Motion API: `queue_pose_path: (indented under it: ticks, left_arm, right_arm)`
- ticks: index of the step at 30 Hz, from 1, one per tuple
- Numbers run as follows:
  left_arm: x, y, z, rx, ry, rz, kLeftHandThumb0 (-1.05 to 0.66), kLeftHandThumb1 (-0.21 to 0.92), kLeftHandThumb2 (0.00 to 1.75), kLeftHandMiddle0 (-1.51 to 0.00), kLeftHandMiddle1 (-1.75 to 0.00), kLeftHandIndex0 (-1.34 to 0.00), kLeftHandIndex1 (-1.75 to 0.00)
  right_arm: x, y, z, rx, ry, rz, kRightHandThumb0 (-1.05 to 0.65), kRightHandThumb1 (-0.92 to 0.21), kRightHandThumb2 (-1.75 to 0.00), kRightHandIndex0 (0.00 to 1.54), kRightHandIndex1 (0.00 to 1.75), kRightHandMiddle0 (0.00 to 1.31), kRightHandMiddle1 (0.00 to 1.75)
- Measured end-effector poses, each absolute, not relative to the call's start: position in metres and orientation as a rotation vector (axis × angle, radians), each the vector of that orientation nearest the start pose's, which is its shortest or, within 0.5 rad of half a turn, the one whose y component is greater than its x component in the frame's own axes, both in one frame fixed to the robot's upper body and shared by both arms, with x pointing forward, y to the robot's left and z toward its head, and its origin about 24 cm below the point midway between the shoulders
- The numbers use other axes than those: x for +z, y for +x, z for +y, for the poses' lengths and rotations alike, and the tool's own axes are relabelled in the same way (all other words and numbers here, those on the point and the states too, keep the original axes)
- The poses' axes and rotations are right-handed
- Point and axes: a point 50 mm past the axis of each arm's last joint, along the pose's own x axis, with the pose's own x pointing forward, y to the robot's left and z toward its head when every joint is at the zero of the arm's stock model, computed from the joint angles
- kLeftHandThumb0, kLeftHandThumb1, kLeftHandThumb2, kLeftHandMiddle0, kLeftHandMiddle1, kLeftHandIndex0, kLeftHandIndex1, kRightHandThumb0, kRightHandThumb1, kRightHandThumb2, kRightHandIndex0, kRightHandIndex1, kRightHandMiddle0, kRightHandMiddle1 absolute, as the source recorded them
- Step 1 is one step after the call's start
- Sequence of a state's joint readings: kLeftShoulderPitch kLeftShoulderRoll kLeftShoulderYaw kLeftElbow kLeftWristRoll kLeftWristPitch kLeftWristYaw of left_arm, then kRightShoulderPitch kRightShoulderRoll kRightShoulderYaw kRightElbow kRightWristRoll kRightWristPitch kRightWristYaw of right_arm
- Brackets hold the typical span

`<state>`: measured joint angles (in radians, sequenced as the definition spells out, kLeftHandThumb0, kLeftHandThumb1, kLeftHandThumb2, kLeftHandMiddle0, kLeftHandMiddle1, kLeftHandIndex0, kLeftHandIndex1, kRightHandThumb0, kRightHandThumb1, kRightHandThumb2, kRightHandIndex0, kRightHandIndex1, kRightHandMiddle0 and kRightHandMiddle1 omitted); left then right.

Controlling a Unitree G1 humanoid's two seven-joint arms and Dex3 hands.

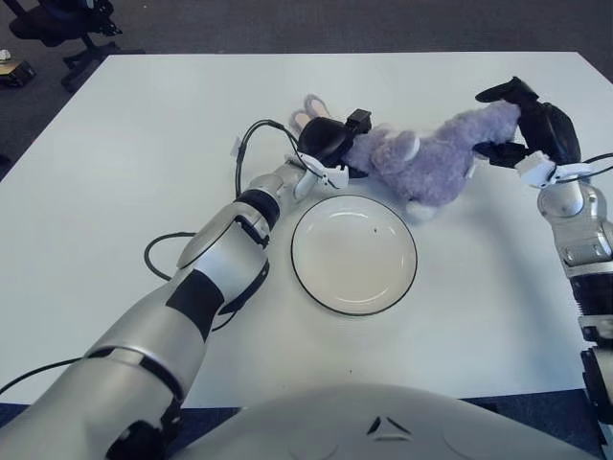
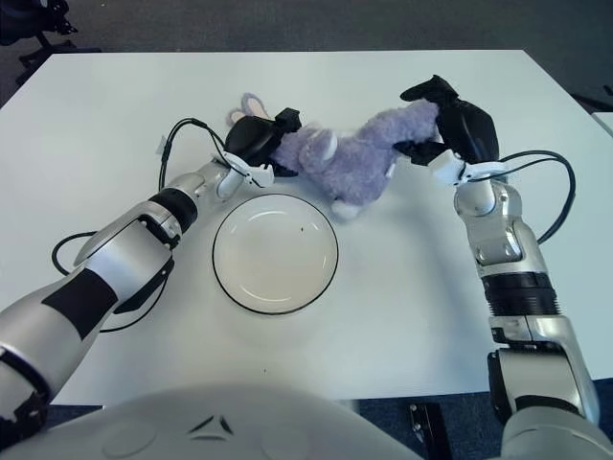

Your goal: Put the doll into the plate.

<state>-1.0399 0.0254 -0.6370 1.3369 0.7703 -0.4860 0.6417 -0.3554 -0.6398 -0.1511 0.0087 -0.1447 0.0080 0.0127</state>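
Note:
A purple plush doll (image 1: 421, 158) stretches between my two hands just beyond the far rim of the plate. My left hand (image 1: 343, 144) is shut on its head end, where pale ears (image 1: 305, 107) stick out to the left. My right hand (image 1: 506, 123) is part open around the other end, at the right side of the table. The white plate (image 1: 354, 264) with a dark rim sits in the middle of the table with nothing in it. The doll's lower part hangs close to the plate's far right rim; whether it touches the table is unclear.
A black cable (image 1: 251, 144) loops up beside my left wrist, and another loop (image 1: 158, 251) lies on the white table (image 1: 144, 125) by my left forearm. An office chair (image 1: 67, 24) stands past the far left corner.

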Motion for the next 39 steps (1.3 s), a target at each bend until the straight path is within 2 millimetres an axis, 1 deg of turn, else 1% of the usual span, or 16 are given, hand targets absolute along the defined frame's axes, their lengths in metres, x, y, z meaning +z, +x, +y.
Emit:
queue_pose_path:
  ticks: [2, 6, 11, 14, 18, 20, 29, 39]
  left_arm:
    - [0.093, 0.364, 0.022, -0.359, 1.149, -0.665, -0.51, 0.92, 0.50, -1.10, -1.75, -0.97, -1.75]
    - [0.093, 0.364, 0.023, -0.350, 1.148, -0.659, -0.50, 0.92, 0.50, -1.10, -1.75, -0.98, -1.75]
    - [0.093, 0.365, 0.023, -0.342, 1.147, -0.657, -0.49, 0.92, 0.50, -1.10, -1.75, -0.98, -1.75]
    - [0.093, 0.364, 0.023, -0.337, 1.144, -0.658, -0.48, 0.92, 0.50, -1.10, -1.75, -0.98, -1.75]
    - [0.092, 0.364, 0.024, -0.327, 1.139, -0.659, -0.47, 0.92, 0.50, -1.10, -1.75, -0.98, -1.75]
    - [0.092, 0.364, 0.025, -0.324, 1.137, -0.660, -0.46, 0.92, 0.50, -1.10, -1.75, -0.97, -1.75]
    - [0.093, 0.365, 0.027, -0.300, 1.141, -0.664, -0.43, 0.92, 0.50, -1.10, -1.75, -0.97, -1.75]
    - [0.093, 0.366, 0.030, -0.281, 1.148, -0.668, -0.41, 0.92, 0.49, -1.10, -1.75, -0.96, -1.75]
  right_arm:
    - [0.203, 0.298, -0.270, -0.207, -0.697, -0.389, -0.73, -0.92, -0.87, 0.66, 0.05, 0.27, 0.73]
    - [0.205, 0.298, -0.275, -0.256, -0.496, -0.363, -0.72, -0.92, -0.88, 0.72, 0.05, 0.26, 0.79]
    - [0.199, 0.302, -0.282, -0.288, -0.350, -0.289, -0.74, -0.92, -0.85, 0.76, 0.06, 0.25, 0.80]
    - [0.192, 0.310, -0.295, -0.320, -0.293, -0.232, -0.76, -0.92, -0.84, 0.77, 0.07, 0.25, 0.81]
    - [0.183, 0.316, -0.308, -0.350, -0.253, -0.173, -0.77, -0.92, -0.83, 0.78, 0.07, 0.25, 0.81]
    - [0.180, 0.317, -0.311, -0.357, -0.246, -0.157, -0.77, -0.92, -0.83, 0.79, 0.08, 0.27, 0.82]
    - [0.178, 0.317, -0.312, -0.346, -0.251, -0.142, -0.79, -0.92, -0.83, 0.80, 0.08, 0.28, 0.83]
    - [0.174, 0.318, -0.313, -0.354, -0.273, -0.074, -0.80, -0.92, -0.83, 0.78, 0.07, 0.27, 0.83]
